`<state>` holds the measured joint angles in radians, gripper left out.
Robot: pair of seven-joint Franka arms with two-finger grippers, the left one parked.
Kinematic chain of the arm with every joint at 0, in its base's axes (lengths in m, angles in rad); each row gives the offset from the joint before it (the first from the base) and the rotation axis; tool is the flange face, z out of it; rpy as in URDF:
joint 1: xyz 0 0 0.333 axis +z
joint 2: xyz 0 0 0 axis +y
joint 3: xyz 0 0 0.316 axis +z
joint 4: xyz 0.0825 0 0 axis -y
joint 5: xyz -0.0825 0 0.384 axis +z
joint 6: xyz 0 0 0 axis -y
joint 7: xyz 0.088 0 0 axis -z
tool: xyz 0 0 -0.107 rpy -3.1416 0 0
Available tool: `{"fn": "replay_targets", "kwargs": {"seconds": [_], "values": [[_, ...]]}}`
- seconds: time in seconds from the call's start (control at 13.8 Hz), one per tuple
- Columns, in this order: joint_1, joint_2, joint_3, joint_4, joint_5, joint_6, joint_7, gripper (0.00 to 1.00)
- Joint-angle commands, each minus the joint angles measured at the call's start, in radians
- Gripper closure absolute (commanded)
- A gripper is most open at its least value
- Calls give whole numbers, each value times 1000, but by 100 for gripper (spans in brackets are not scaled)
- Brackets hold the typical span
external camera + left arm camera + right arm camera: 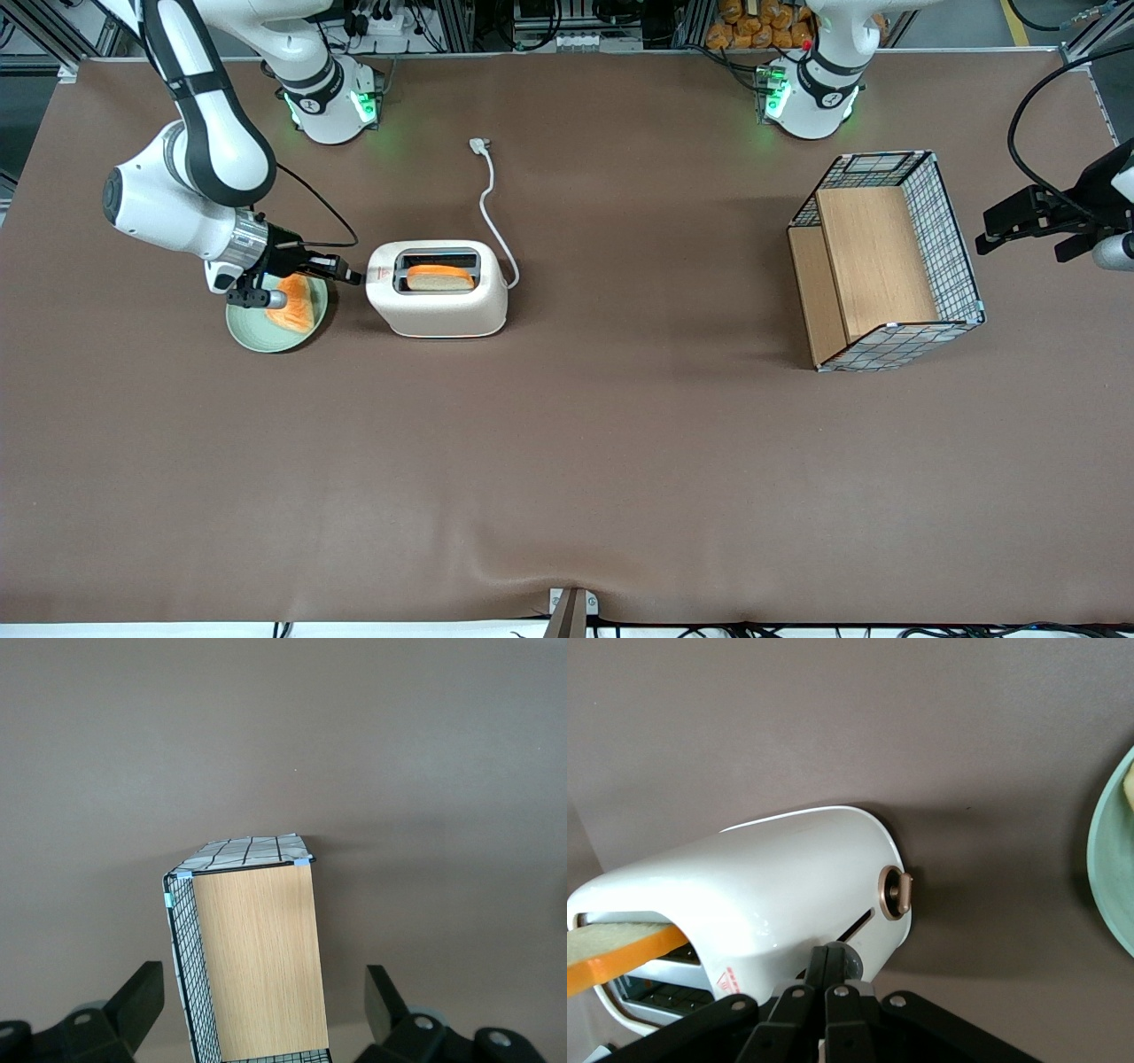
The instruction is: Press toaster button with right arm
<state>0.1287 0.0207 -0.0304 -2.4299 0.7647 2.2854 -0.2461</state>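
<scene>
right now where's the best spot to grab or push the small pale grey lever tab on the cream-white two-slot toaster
Work the pale grey lever tab from above, at the cream-white toaster's narrow end beside the red mark. It juts out of a slot, so it suits a downward push better than a pinch. The black gripper, fingers shut, already sits right at that tab.

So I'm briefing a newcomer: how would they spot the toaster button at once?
Find the cream toaster beside the green plate. On its narrow end facing that plate, away from the cord, the toaster button is a small grey tab, with the gripper, fingers shut, on it. The copper-ringed knob beside it is round.
</scene>
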Motion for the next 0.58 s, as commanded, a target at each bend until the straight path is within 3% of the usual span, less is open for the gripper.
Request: {"fn": "replay_targets", "kwargs": {"seconds": [0.0,0.51], "values": [[11,12,1,-20,44,46,-71,100],[9,57,0,-43,130,62,-199,100]]}}
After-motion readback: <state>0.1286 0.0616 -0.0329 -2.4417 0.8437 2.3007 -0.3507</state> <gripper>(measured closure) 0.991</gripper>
